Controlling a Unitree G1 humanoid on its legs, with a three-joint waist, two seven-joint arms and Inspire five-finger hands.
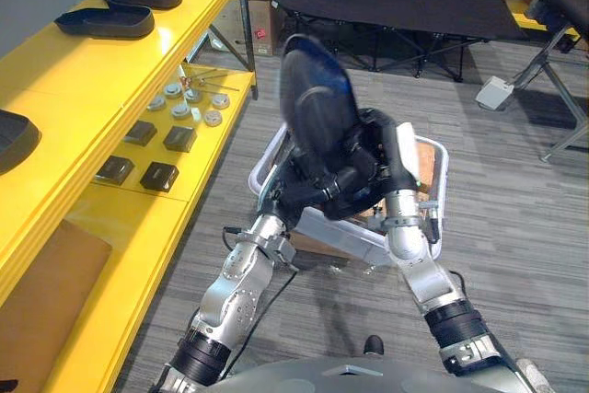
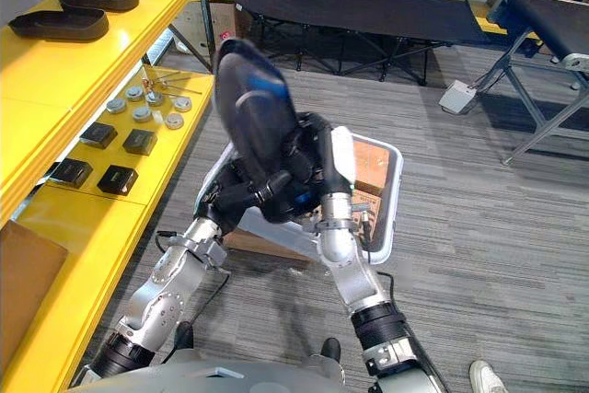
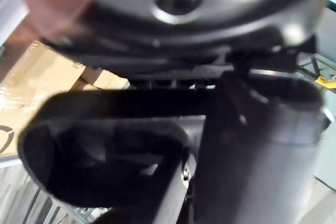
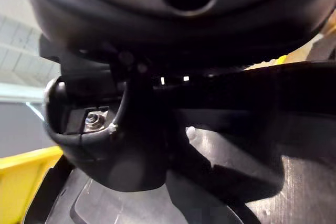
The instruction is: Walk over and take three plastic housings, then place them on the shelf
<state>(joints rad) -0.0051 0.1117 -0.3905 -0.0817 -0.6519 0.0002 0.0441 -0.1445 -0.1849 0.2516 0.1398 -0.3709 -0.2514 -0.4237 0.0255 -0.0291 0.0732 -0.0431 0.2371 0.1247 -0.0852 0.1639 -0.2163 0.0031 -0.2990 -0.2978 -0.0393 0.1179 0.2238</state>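
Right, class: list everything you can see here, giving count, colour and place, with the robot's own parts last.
held housing: one, black, raised above the crate
shelf housings: four, black, top tier of the yellow shelf
yellow shelf: one, yellow, on the left
small boxes: four, black, lower tier
round discs: several, silver, lower tier beyond the boxes
cardboard sheet: one, brown, lower tier, near end
crate: one, white, on the floor
folding cot: one, black, at the back
left hand: dark, open against the held housing
right hand: dark, white thumb cover, curled on the held housing
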